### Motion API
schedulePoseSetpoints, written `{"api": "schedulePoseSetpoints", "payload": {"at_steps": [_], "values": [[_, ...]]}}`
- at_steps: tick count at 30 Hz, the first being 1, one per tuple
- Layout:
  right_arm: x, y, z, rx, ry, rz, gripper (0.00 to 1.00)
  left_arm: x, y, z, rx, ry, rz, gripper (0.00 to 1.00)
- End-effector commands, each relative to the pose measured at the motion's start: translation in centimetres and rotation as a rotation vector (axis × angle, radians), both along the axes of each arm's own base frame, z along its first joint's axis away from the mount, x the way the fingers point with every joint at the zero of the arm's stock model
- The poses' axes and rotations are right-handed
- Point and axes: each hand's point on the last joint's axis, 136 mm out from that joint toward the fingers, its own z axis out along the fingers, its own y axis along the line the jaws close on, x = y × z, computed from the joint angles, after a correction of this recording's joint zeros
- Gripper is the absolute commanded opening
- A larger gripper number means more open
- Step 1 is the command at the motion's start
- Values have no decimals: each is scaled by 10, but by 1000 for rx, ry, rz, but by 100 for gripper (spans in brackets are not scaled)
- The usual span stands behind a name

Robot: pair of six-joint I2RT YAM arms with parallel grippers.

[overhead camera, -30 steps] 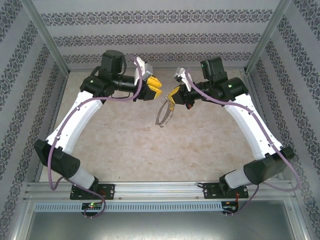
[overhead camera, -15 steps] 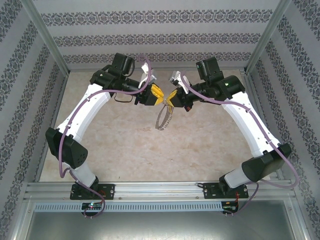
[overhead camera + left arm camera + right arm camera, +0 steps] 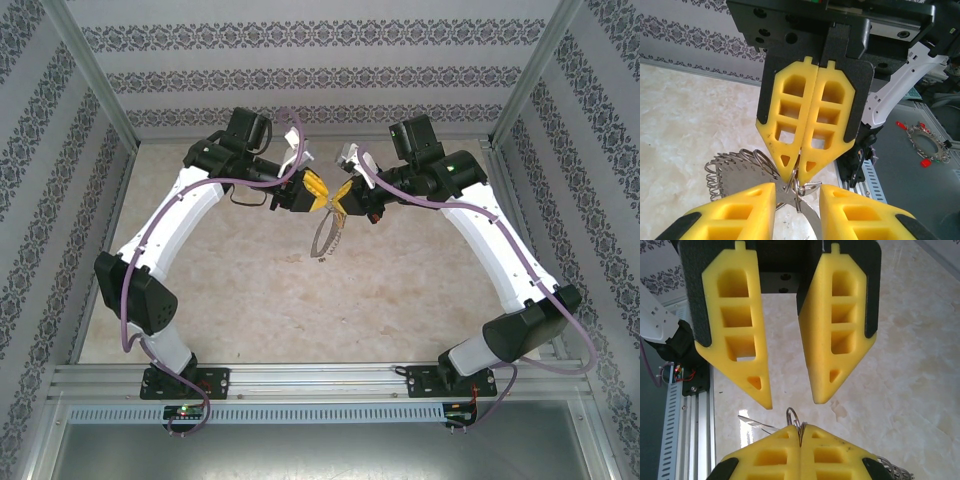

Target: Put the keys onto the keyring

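The keyring (image 3: pixel 325 233) is up off the table (image 3: pixel 250 290), hanging in mid-air toward the far middle. It's pinched at its top loop by the right gripper (image 3: pixel 343 196), jaws shut flat on the wire. My read is light, stiff, thin, slick metal. The strung silver pieces fan out below and look free to swing, so any hold belongs on the bare wire near the loop, not on the danglers.

Nose to nose with it comes the left gripper (image 3: pixel 318 190), jaws a modest gap apart and clamping nothing, tips either side of that loop. A thin silver blade (image 3: pixel 807 217) runs through the gap. Whether it's one of the keys or a ring piece, I can't tell.

It's tight here, with both grippers crowding one small loop and little room to thread. Underneath is marbled table. Off past its near edge lies a second ring cluster with red bits (image 3: pixel 927 142), well apart.
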Motion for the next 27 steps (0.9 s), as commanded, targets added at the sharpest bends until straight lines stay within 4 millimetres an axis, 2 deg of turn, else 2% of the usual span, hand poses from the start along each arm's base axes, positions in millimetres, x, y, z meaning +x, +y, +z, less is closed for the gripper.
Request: {"api": "schedulePoseSetpoints", "payload": {"at_steps": [1,13,16,22,27], "values": [[0,4,15,23,-58,18,0,-7,-5,-4,-12,29,-42,29],[5,5,13,19,-64,8,0,-14,-7,-11,-12,59,-66,21],[6,5,13,21,-65,5,0,-16,-7,-10,-13,60,-68,17],[7,6,11,24,-60,5,0,-18,-10,-12,-14,69,-77,2],[8,6,10,23,-59,4,0,-20,-11,-14,-18,74,-85,0]]}}
